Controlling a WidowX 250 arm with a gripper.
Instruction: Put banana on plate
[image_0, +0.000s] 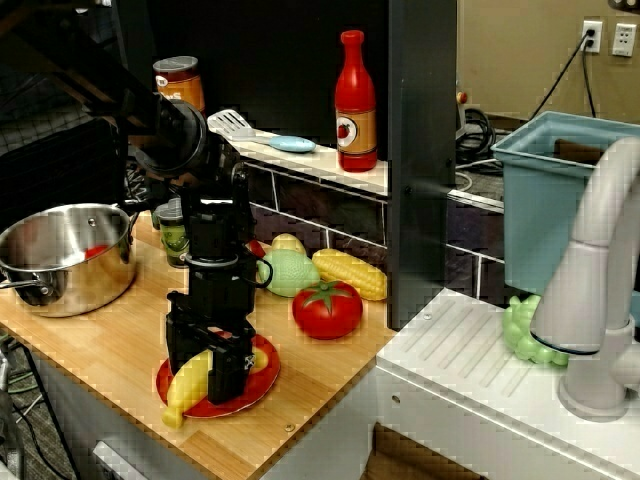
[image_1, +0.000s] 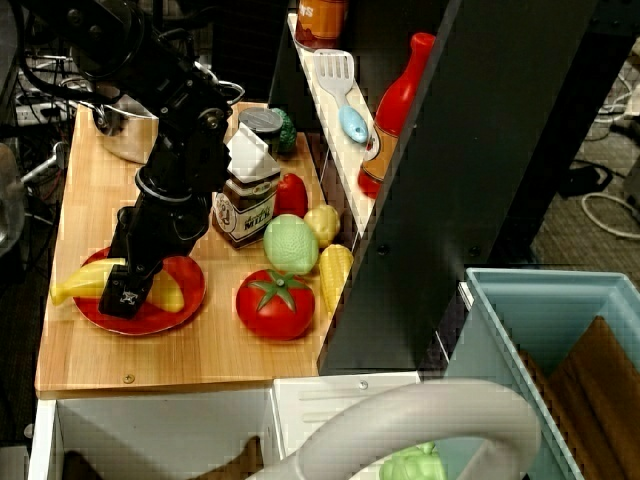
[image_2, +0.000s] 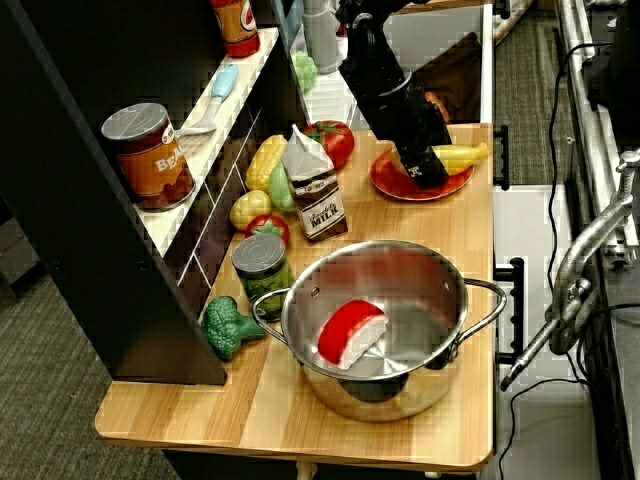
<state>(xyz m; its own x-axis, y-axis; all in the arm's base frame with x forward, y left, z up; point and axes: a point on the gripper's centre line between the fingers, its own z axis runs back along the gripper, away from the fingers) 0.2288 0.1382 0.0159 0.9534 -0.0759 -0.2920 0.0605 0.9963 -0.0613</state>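
Note:
The yellow banana (image_0: 192, 382) lies across the red-orange plate (image_0: 255, 385) at the front of the wooden counter. Its tip sticks out past the plate's left rim (image_1: 72, 290). My black gripper (image_0: 212, 368) points straight down onto the plate, and its fingers straddle the banana's middle and are open. In the side view the gripper (image_1: 127, 292) hides the banana's centre, with yellow showing on either side. From the far view the banana's end (image_2: 458, 156) pokes out beside the gripper (image_2: 420, 167) over the plate (image_2: 395, 185).
A red tomato (image_0: 327, 308), a corn cob (image_0: 350, 273) and a pale green vegetable (image_0: 288, 272) sit just behind the plate. A milk carton (image_1: 246, 195) and cans stand near the arm. A steel pot (image_0: 62, 257) is on the left. A sink and faucet (image_0: 600, 290) are on the right.

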